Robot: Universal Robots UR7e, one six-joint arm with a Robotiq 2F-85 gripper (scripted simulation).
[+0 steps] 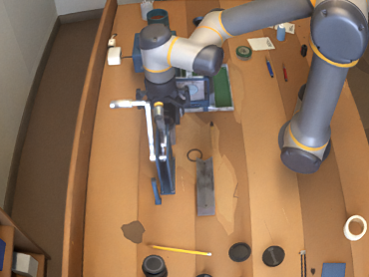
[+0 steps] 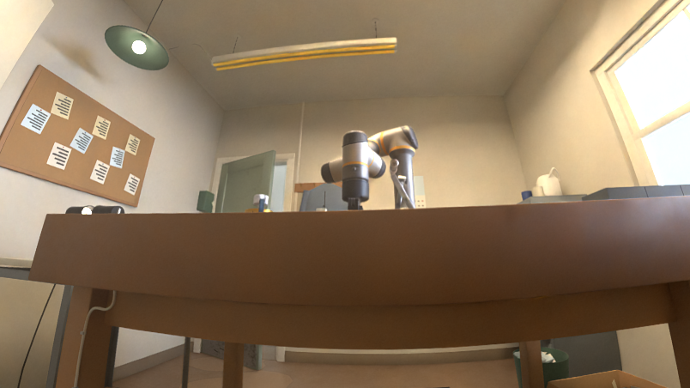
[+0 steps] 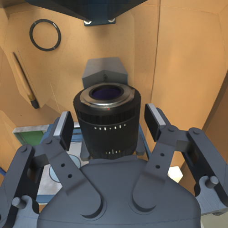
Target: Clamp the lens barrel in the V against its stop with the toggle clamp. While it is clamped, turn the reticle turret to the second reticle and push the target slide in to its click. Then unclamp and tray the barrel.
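Note:
On the left half of the bench stands the blue fixture (image 1: 164, 149) with its toggle clamp handle (image 1: 149, 132), a pale bar lying along the fixture. The black lens barrel (image 3: 107, 120) sits between the fingers of my gripper (image 3: 109, 124), its glass end toward the grey V block (image 3: 104, 71). My gripper is open and holds nothing. The arm's wrist (image 1: 158, 60) hides the barrel from the side camera. The green tray (image 1: 219, 87) lies just right of the wrist. The turret and slide are hidden from me.
The fixture's blue frame (image 3: 91, 11) rises just beyond the V block. A black ring (image 1: 194, 155), a grey plate (image 1: 205, 187), a pencil (image 1: 180, 250) and several black caps lie nearer the front. The bench's left rim (image 1: 85, 149) is close.

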